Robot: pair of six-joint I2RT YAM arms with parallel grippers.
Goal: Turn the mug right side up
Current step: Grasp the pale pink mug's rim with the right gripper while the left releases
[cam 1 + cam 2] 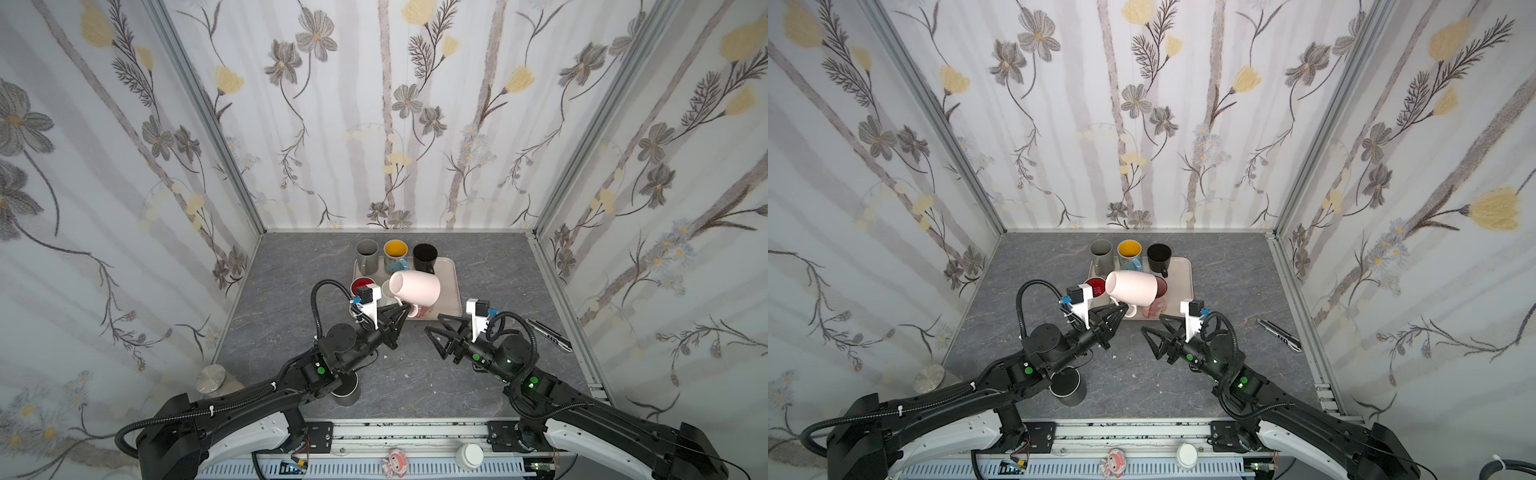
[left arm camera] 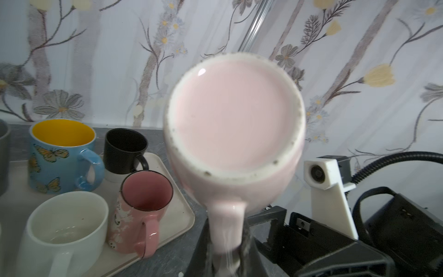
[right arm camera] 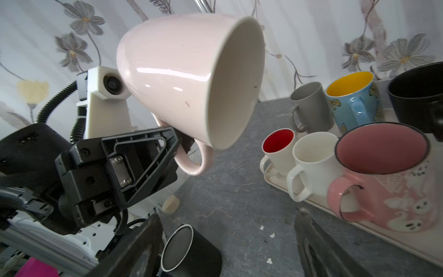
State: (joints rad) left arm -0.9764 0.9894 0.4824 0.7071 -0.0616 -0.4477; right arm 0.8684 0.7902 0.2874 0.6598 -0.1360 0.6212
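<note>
The pale pink mug [image 1: 415, 287] [image 1: 1133, 286] hangs on its side in the air over the front of the tray. Its base [image 2: 235, 115] points left and its mouth [image 3: 230, 91] points right, toward my right arm. My left gripper [image 1: 405, 309] [image 1: 1124, 308] [image 2: 226, 251] is shut on the mug's handle [image 2: 226, 223], reaching it from below. To the right, over bare table, my right gripper [image 1: 433, 324] [image 1: 1151, 322] [image 3: 227, 239] stands open with nothing between its fingers, clear of the mug.
The beige tray [image 1: 451, 291] holds upright mugs: grey [image 1: 367, 253], blue with yellow inside [image 1: 395, 253], black [image 1: 425, 255], red-lined [image 1: 362, 286], white [image 3: 311, 163], patterned pink [image 3: 383, 177]. A black cup [image 1: 347, 392] lies under my left arm. A metal lid [image 1: 211, 378] and a pen-like tool [image 1: 548, 334] lie near the walls.
</note>
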